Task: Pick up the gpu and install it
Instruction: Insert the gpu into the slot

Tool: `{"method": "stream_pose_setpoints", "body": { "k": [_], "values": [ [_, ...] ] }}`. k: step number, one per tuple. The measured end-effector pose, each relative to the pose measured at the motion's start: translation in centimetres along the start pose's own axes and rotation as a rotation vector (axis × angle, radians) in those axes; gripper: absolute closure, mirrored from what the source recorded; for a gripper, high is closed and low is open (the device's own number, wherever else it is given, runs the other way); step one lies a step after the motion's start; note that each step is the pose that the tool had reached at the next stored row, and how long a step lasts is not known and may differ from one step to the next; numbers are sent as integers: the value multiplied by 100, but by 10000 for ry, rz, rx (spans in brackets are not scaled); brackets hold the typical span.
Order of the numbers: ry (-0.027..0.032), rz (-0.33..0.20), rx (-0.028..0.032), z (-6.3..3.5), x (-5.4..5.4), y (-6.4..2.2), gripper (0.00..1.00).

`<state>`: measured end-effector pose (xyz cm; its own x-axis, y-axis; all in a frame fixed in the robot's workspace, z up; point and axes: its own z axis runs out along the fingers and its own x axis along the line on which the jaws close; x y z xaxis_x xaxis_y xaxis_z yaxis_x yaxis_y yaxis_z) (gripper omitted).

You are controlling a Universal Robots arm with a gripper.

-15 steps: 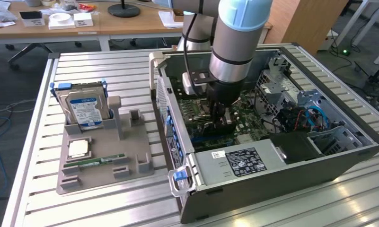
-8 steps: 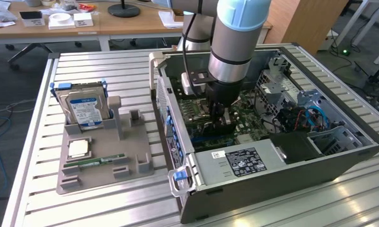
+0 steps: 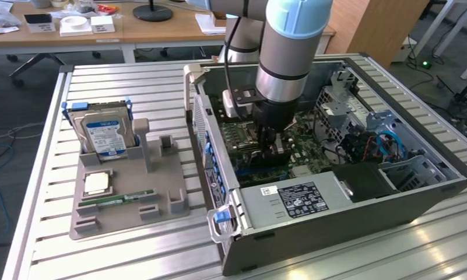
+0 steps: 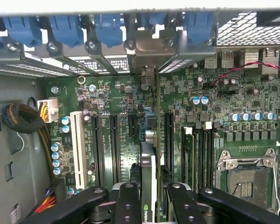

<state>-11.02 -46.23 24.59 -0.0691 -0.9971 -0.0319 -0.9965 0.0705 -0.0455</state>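
Arm: reaches down into open PC case (image 3: 420,192) lying on slatted table (image 3: 124,87); gripper (image 3: 268,140) low over motherboard (image 3: 311,146).
Gripper: fingers (image 4: 128,200) partly closed, clamped on upper edge of gpu (image 4: 149,163); narrow gap, card pinched between the two pads in wrist view.
Gpu: held edge-on, upright, inside case; seen as thin vertical line running up toward rear brackets, green logo near the grip.
Gpu bracket: silvery end (image 4: 151,51) sits at rear slot opening, among blue retention clips (image 4: 107,28).
Slot: card lined up over one of the long black expansion slots (image 4: 114,140) area, between those and RAM slots (image 4: 196,154); contact w/ slot itself hidden by card, can't tell if fully seated.
Parts tray: grey holder (image 3: 124,204) on exterior view's left, well apart from case; hard drive (image 3: 105,137) upright in it, CPU (image 3: 97,184) and RAM stick (image 3: 116,199) lying flat; no gpu there.
Done: pickup judged complete; card carried into case and aligned at slot.
Left: final seating unconfirmed; grip not yet released; bracket not visibly locked down.
Risk: slight tilt or bracket snag at rear opening could block seating.
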Motion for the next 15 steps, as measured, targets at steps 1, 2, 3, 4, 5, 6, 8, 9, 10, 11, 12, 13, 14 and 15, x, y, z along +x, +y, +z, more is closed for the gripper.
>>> {"method": "stream_pose_setpoints", "body": {
  "k": [1,2,3,4,5,6,8,9,10,11,12,13,14,15],
  "values": [
    [-1,-1,7,-1,1,4,74],
    [-4,5,14,0,1,14,74],
    [-4,5,29,0,1,18,74],
    [-4,2,40,-1,1,20,74],
    [-4,1,47,-1,1,22,74],
    [-4,-1,53,-2,1,23,74],
    [-4,-2,57,-2,2,23,74],
    [-3,-1,59,-2,2,24,74],
    [-3,0,59,-2,2,25,74],
    [-3,0,59,-2,2,25,74],
    [-3,0,59,-2,2,25,74],
    [-1,0,58,2,3,25,74],
    [1,-1,58,3,3,25,74],
    [1,-1,58,3,3,25,74]
  ]
}}
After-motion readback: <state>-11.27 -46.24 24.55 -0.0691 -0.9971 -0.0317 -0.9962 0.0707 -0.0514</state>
